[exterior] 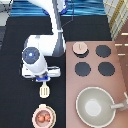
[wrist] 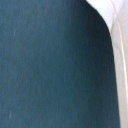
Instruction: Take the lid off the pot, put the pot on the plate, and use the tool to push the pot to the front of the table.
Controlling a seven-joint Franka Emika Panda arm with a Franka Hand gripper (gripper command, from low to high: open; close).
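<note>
The pot (exterior: 44, 116), pink-tan with a reddish inside, sits on the cream plate (exterior: 35, 121) near the exterior view's bottom, left of centre. The pale-pink lid (exterior: 80, 48) lies apart from it on the stove's upper-left burner. My gripper (exterior: 44, 81) hangs over the black table (exterior: 15, 100), just above the pot toward the exterior view's top. It is shut on the handle of the tool (exterior: 45, 91), a cream slotted spatula. The spatula's head points down at the pot, with a small gap between them. The wrist view shows dark tabletop (wrist: 50, 70) and a pale curved edge (wrist: 117, 35).
The brownish-pink stove block (exterior: 117, 75) with black burners (exterior: 104, 51) fills the exterior view's right. A large grey-beige sink basin with a tap is at its bottom right. The robot's white arm (exterior: 50, 45) reaches down from the top.
</note>
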